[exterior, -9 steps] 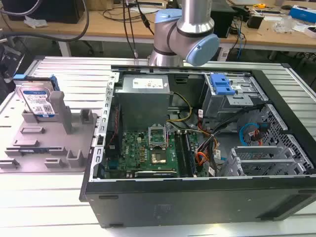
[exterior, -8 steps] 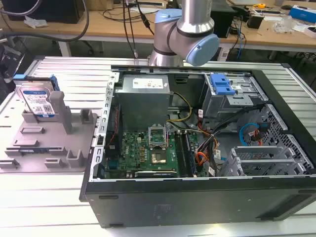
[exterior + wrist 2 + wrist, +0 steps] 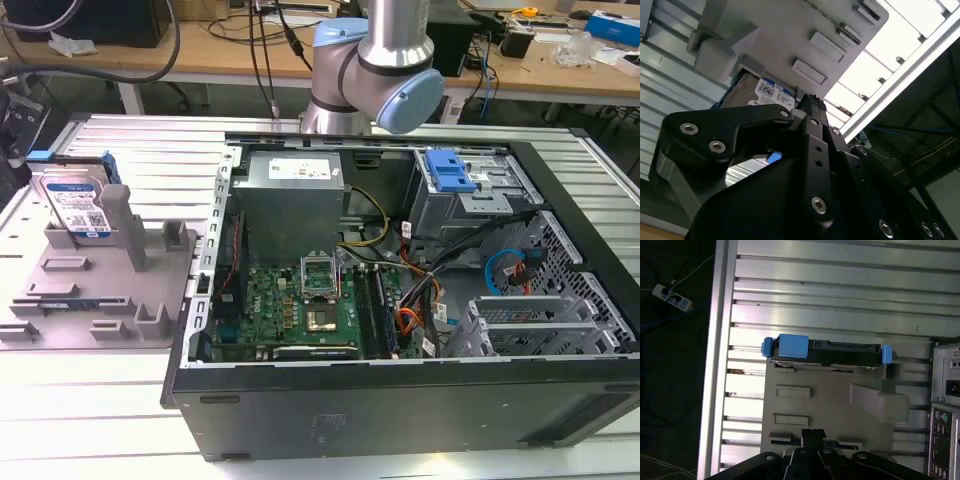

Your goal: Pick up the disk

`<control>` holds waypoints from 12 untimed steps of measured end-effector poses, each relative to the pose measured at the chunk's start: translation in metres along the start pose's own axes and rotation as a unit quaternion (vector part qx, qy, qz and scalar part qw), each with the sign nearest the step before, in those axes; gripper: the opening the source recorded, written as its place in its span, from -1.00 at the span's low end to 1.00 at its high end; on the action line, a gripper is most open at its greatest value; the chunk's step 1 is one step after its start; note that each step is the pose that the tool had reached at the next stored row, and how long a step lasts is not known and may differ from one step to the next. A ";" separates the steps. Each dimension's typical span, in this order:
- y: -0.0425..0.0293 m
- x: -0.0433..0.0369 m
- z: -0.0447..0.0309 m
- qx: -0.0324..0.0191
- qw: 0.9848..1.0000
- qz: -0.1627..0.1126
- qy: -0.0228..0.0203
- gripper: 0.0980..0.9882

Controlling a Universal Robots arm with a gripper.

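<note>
- The disk [image 3: 77,204] is seen standing on edge on the grey fixture plate [image 3: 70,300], at the exterior view's left and toward the far side of the plate.
- Its white-and-blue label is turned toward the near side, and it is leaned against an upright grey post [image 3: 122,222] of the plate.
- In the first wrist view the disk [image 3: 840,354] is seen edge-on along the plate's [image 3: 830,400] border, with a blue rail piece [image 3: 792,346] at one end and a smaller blue tab [image 3: 886,354] at the other.
- The gripper [image 3: 813,433] is held apart from the disk, over the opposite side of the plate; no contact is made with either.
- Its fingers appear to be pressed together with nothing between them, though only the tips are shown clearly.
- In the second wrist view the label of the disk [image 3: 772,95] is glimpsed just past the black finger linkage, under the plate's raised blocks.
- The plate is laid on a slatted aluminium table [image 3: 100,420].
- An open black computer case [image 3: 400,410] is set just beside the plate, on the exterior view's right.
- Inside the case a green motherboard [image 3: 300,305] is exposed, and a blue bracket [image 3: 448,170] is fitted at the far side.
- The silver arm [image 3: 390,45] with its pale blue joint caps is seen rising behind the case.
</note>
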State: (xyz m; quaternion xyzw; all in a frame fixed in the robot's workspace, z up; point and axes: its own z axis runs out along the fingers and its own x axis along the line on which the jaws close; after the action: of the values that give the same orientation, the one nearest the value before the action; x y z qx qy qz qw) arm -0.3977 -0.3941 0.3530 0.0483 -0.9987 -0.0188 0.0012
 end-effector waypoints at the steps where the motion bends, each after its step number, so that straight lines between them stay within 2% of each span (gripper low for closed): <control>1: 0.0000 0.0000 0.0001 0.000 1.000 -0.029 0.001 -0.98; 2: -0.0001 0.0000 0.0002 0.000 0.999 -0.053 0.002 -0.98; 4: -0.0001 -0.0001 0.0002 0.000 0.997 -0.072 0.003 -0.98; 5: -0.0001 0.0000 0.0003 0.000 0.996 -0.093 0.003 -0.98; 7: -0.0001 0.0000 0.0003 0.000 0.994 -0.113 0.004 -0.98; 8: -0.0001 0.0000 0.0004 0.000 0.992 -0.127 0.005 -0.96; 9: -0.0001 0.0000 0.0005 0.000 0.989 -0.150 0.006 -0.55; 11: -0.0001 0.0000 0.0007 0.000 0.982 -0.189 0.007 -0.29; 12: -0.0001 -0.0001 0.0008 0.000 0.980 -0.201 0.008 -0.15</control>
State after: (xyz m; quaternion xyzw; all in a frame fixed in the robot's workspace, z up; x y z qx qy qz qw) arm -0.3977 -0.3942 0.3521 0.2480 -0.9686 -0.0182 0.0049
